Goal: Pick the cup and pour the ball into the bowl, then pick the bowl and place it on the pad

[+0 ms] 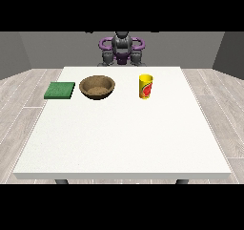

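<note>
The white bench (pixel 124 138) carries three items in a row along its far half: a green pad (pixel 59 90) at the view's left edge, a brown bowl (pixel 97 87) just beside it, and a yellow cup (pixel 146 87) with a red marking standing upright, well apart to the view's right. The robot (pixel 122 48) sits behind the far edge with its arms drawn in near the torso. A grey plank floor (pixel 21 105) surrounds the bench.

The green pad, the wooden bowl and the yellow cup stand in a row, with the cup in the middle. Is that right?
Not quite. The front view shows the bowl in the middle, between the green pad at the view's left and the yellow cup at its right.
</note>
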